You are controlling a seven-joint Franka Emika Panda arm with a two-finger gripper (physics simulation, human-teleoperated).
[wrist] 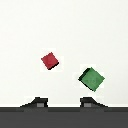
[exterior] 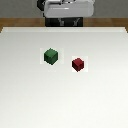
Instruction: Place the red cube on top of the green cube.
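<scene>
white table filled most of the exterior view, with a brown wood strip running along its far edge. robot arm sat at the far side, centre; only its grey-white body, gripper and dark base showed there, cut off by the frame top. green cube rested flat on the table, a bit toward the exterior view's left of centre. red cube rested on the table too, on the exterior view's right of the green one and slightly nearer, the two near each other but clearly apart, not touching. red one looked slightly smaller. wrist view had both cubes on bare white surface, green cube, red cube, both rotated relative to that camera. gripper showed as two dark fingertips spread well apart, nothing between them, nothing held. neither tip touched a cube. gripper was in sight in the exterior view.
</scene>
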